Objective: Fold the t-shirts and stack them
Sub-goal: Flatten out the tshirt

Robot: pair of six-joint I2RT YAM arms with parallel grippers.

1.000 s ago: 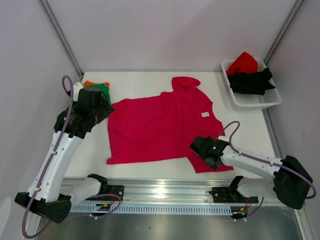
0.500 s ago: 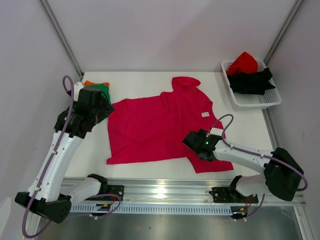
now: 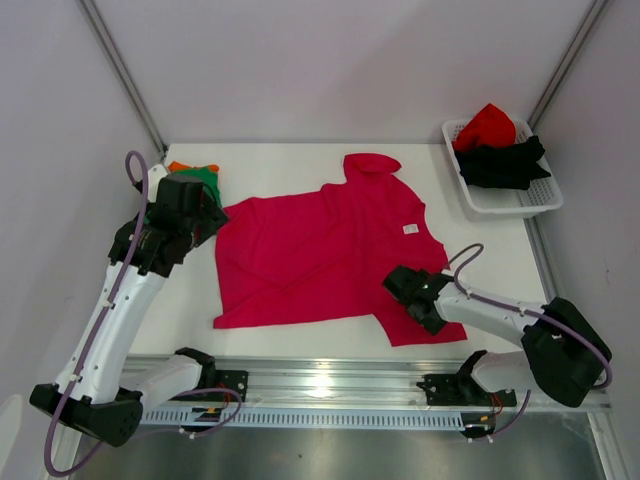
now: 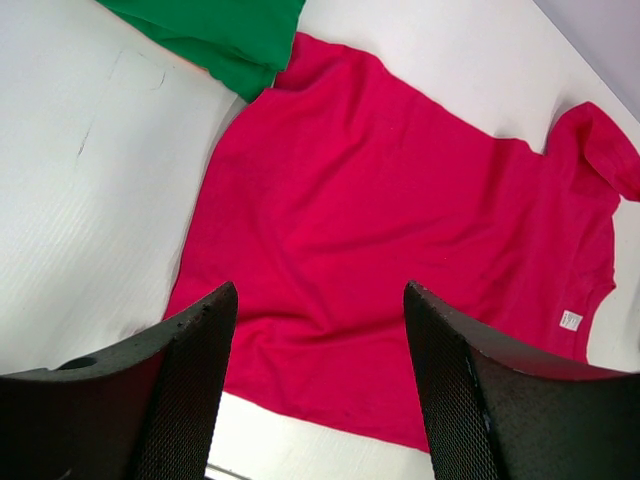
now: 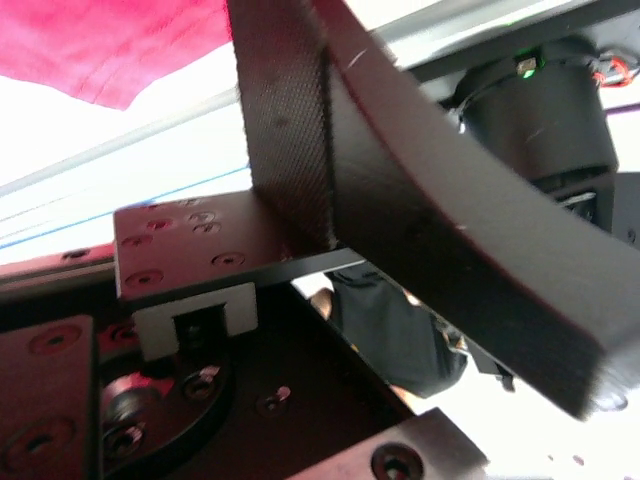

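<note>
White table (image 3: 490, 245), magenta t-shirt (image 3: 320, 250) beneath right gripper (image 3: 401, 288)

Magenta t-shirt (image 3: 320, 255) spread over mid-table, bare table (image 3: 180, 310) strips to its left and right, green t-shirt (image 3: 205, 182) in far-left corner, white basket (image 3: 515, 207) filling far-right corner, right gripper (image 3: 418, 300) low over near-right hem, left gripper (image 3: 210, 222) above shirt's left edge.

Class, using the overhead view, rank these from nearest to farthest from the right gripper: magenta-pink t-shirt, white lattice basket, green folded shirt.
From the right gripper:
1. Magenta-pink cloth t-shirt, centre, under it.
2. White plastic lattice basket, far-right corner.
3. Green folded cloth shirt, far left.
</note>
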